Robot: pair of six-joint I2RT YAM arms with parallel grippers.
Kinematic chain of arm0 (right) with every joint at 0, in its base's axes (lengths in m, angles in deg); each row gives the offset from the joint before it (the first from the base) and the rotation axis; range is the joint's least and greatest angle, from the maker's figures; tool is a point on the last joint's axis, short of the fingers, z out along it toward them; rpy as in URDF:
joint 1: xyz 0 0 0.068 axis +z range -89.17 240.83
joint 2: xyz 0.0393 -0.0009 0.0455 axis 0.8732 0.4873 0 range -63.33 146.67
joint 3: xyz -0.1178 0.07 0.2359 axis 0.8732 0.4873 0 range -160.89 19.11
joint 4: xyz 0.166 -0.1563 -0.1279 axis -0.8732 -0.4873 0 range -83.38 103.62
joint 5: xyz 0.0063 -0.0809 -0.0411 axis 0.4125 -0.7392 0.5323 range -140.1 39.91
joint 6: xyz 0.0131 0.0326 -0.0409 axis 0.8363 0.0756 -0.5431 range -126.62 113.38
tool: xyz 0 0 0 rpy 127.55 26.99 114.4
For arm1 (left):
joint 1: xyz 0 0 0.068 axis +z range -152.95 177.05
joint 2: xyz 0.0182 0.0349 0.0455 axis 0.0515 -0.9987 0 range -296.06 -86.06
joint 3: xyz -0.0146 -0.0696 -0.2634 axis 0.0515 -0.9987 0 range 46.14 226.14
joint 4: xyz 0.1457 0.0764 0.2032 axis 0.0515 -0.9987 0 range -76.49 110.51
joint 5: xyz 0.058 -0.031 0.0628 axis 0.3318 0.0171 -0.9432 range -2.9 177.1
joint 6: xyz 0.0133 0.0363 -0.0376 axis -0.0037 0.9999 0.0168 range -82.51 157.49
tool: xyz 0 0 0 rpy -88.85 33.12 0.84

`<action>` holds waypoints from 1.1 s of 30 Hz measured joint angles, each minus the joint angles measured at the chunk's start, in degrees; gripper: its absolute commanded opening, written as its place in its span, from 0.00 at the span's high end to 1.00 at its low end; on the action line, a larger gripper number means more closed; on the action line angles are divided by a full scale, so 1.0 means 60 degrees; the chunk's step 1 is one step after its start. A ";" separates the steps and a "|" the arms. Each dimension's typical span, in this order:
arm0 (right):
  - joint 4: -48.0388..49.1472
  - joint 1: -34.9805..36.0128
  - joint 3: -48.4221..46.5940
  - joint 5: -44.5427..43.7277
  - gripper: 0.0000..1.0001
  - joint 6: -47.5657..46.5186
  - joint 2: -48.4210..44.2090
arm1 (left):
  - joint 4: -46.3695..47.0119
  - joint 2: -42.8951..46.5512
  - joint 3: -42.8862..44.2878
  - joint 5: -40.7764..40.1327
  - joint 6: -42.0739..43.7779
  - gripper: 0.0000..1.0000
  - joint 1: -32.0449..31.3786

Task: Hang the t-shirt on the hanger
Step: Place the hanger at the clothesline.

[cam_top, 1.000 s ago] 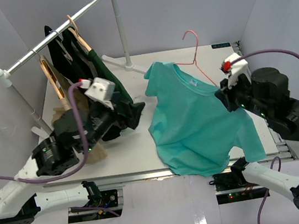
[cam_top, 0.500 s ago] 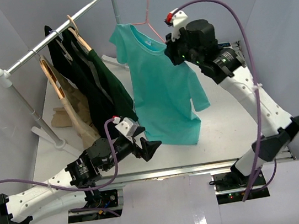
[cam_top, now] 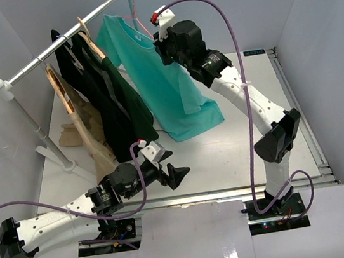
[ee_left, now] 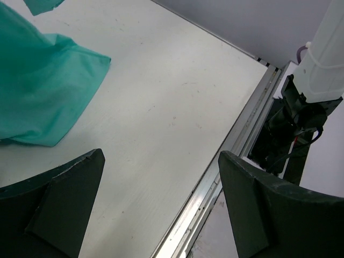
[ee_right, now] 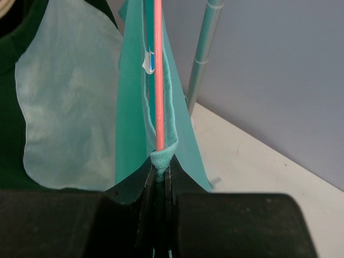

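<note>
The teal t-shirt hangs on the thin pink hanger, whose hook sits at the right end of the rail. Its hem trails onto the table and shows in the left wrist view. My right gripper is raised at the shirt's shoulder. In the right wrist view the jaws are shut on the t-shirt collar and the pink hanger wire. My left gripper is open and empty, low over the table's front edge, in front of the shirt's hem.
A dark green garment and a tan garment hang on wooden hangers left of the t-shirt. The rack's upright post stands behind it. The right arm's base is near the table's front right edge.
My right gripper has carried the t-shirt and hanger up and left, and the hook has reached the rail's right end. My left gripper has shifted slightly right near the front edge.
</note>
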 measured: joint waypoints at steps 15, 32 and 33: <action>0.1971 0.0573 -0.0832 -0.0082 0.92 -0.0301 0.2010 | 0.0339 0.0623 -0.0534 -0.0075 -0.0036 0.02 0.0000; 0.2489 0.0607 -0.0930 -0.0084 0.10 -0.0549 0.2732 | 0.0346 0.0498 -0.0541 -0.0273 -0.0031 0.02 0.0000; 0.2353 0.0622 -0.0904 -0.0144 0.10 -0.0564 0.2653 | 0.0362 0.0470 -0.0545 -0.0301 -0.0015 0.02 0.0000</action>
